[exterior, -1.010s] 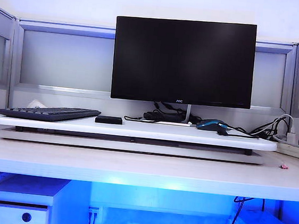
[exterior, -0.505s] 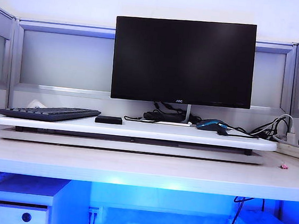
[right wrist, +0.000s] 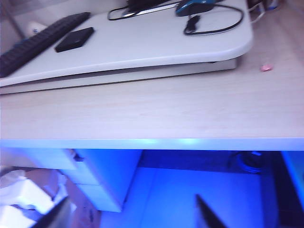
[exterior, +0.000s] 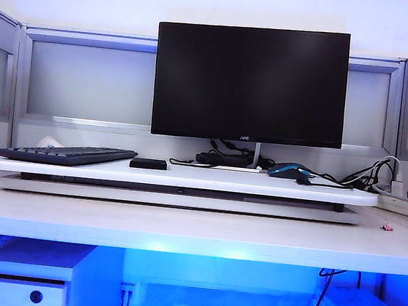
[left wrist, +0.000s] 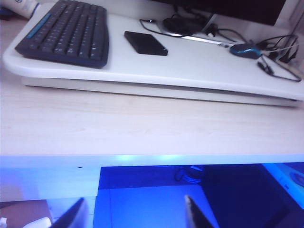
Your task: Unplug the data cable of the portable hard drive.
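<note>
The portable hard drive (left wrist: 146,43) lies on the raised board beside the keyboard (left wrist: 66,33), probably light and slippery, its thin limp data cable (left wrist: 148,22) best pinched at the stiff plug, while left end effector (left wrist: 133,213) and right end effector (right wrist: 133,213) are partly open above the counter (left wrist: 142,128) height.

A pale wood desk (exterior: 196,229) carries a white raised board (exterior: 186,182) resting on a flat white base. On the board lie a dark keyboard (exterior: 69,154) at the left, the small drive (exterior: 149,163) just beside it, a blue-and-black mouse (exterior: 288,171) toward the right, and a looped black cable (right wrist: 213,23) near the mouse. A monitor (exterior: 250,82) stands at the back. A small pink bit (exterior: 387,227) lies on the desk at the right.
</note>
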Motion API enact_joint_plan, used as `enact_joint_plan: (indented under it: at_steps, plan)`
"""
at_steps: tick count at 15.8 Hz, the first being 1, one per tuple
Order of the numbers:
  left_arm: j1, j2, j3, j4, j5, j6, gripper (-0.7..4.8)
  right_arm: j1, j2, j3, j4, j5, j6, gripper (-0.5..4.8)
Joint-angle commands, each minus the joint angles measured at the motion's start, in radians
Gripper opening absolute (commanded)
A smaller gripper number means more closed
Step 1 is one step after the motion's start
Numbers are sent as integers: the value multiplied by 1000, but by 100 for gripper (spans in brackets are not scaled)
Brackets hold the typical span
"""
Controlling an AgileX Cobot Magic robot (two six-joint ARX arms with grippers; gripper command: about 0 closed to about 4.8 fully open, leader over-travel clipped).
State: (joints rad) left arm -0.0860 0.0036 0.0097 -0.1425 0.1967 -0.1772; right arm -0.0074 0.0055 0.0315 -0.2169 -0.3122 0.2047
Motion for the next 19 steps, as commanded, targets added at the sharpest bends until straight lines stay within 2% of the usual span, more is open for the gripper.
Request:
enact_joint_plan:
  at_steps: [1, 2, 3, 4, 5, 19]
  plan:
    - [0, 0, -3, -21, -2, 6, 273, 1, -3, -4, -4, 86, -48, 322]
    - [0, 0, -3, -21, -3, 12, 273, 1, -3, -4, -6, 130, -48, 11]
    - [0, 0, -3, -21, -12, 12, 273, 1, -3, -4, -6, 131, -48, -6]
    - [0, 0, -3, -23, -24, 12, 210, 1, -3, -4, -6, 137, -48, -6]
    - [0, 0, -3, -23, -24, 13, -2, 1, -4, -4, -6, 137, -48, -6]
    - [0, 0, -3, -21, -20, 12, -6, 0, -4, -3, -7, 131, -48, -6]
